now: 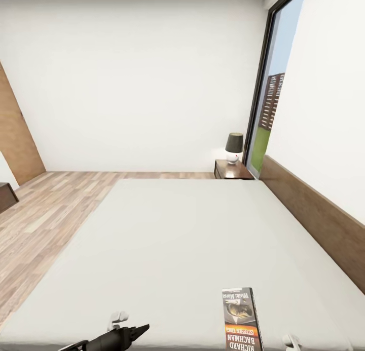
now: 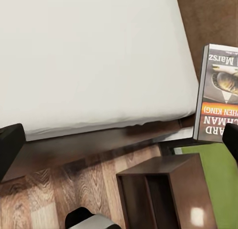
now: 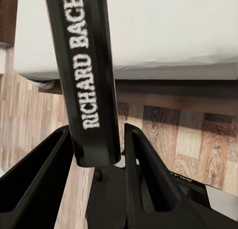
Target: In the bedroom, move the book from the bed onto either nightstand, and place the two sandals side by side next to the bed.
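- lamp with a dark shade and white base, way off ahead in the corner
- brick building and green grass outside
- wooden door far left

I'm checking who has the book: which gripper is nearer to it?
Right. The right gripper has the book between its fingers, spine up; the left gripper hovers apart, beside it over the bed.

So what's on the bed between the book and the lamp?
Nothing. In the head view, only bare mattress stretches from the book to the lamp.
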`<state>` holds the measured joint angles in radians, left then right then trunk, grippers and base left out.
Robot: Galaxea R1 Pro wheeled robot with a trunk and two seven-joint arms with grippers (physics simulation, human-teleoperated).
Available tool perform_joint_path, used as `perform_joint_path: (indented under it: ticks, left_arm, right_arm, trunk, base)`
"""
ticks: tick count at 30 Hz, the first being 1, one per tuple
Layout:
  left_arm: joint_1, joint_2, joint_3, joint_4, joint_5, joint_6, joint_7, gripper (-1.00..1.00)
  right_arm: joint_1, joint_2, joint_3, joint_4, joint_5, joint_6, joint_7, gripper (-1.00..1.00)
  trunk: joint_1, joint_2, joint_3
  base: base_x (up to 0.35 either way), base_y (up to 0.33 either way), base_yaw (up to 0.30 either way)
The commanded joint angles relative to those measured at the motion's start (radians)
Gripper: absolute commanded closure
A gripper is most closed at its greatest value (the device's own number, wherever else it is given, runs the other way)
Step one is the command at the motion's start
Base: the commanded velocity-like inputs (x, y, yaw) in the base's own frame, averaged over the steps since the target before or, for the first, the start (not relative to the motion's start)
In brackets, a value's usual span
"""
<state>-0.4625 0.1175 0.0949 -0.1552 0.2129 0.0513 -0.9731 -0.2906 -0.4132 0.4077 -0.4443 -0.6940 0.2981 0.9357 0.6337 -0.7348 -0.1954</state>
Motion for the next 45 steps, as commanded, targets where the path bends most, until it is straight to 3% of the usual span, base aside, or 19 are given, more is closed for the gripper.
perform_joint_path:
  ticks: [1, 18, 27, 30, 33, 37, 41, 45]
  left_arm:
    - [-0.001, 0.0, 0.008, 0.0, -0.004, 0.005, -0.005, -1.0]
    - [-0.001, 0.0, 0.008, 0.0, -0.004, 0.005, -0.005, -1.0]
    - [0.0, 0.005, 0.011, 0.0, -0.003, 0.005, -0.002, -1.0]
    - [0.0, 0.002, 0.01, 0.001, -0.004, 0.004, 0.03, -1.0]
    - [0.0, -0.007, 0.008, 0.028, -0.007, -0.002, 0.11, -1.0]
    - [0.0, -0.024, 0.007, 0.065, -0.01, -0.065, 0.176, -1.0]
    - [0.0, -0.03, 0.006, 0.081, -0.012, -0.123, 0.199, -1.0]
    - [-0.001, -0.031, 0.006, 0.084, -0.011, -0.134, 0.202, -1.0]
  right_arm:
    - [-0.001, -0.001, 0.005, -0.001, -0.01, 0.009, 0.0, 1.0]
    - [-0.001, 0.0, 0.001, 0.012, -0.011, 0.009, -0.008, 1.0]
    - [-0.001, -0.004, -0.026, 0.044, -0.019, 0.01, -0.015, 1.0]
    - [-0.001, -0.003, -0.028, 0.081, -0.021, 0.009, -0.011, 1.0]
    - [-0.001, -0.002, -0.028, 0.094, -0.018, 0.008, -0.01, 1.0]
    - [-0.001, 0.0, -0.026, 0.098, -0.014, 0.001, -0.012, 1.0]
    - [-0.001, 0.0, -0.025, 0.099, -0.013, -0.054, -0.01, 1.0]
    - [-0.001, 0.0, -0.025, 0.099, -0.013, -0.071, -0.009, 1.0]
  trunk:
    - [0.0, -0.001, 0.0]
    - [0.0, -0.001, 0.023]
    - [0.0, -0.001, 0.023]
    - [0.0, -0.001, 0.023]
    - [0.0, -0.001, 0.023]
    - [0.0, -0.001, 0.023]
    - [0.0, -0.001, 0.023]
    - [0.0, -0.001, 0.023]
  base:
    - [0.0, 0.0, 0.0]
    - [0.0, 0.0, 0.0]
    - [0.0, 0.0, 0.0]
    - [0.0, 0.0, 0.0]
    - [0.0, 0.0, 0.0]
    - [0.0, 0.0, 0.0]
    - [0.0, 0.0, 0.0]
    - [0.0, 0.0, 0.0]
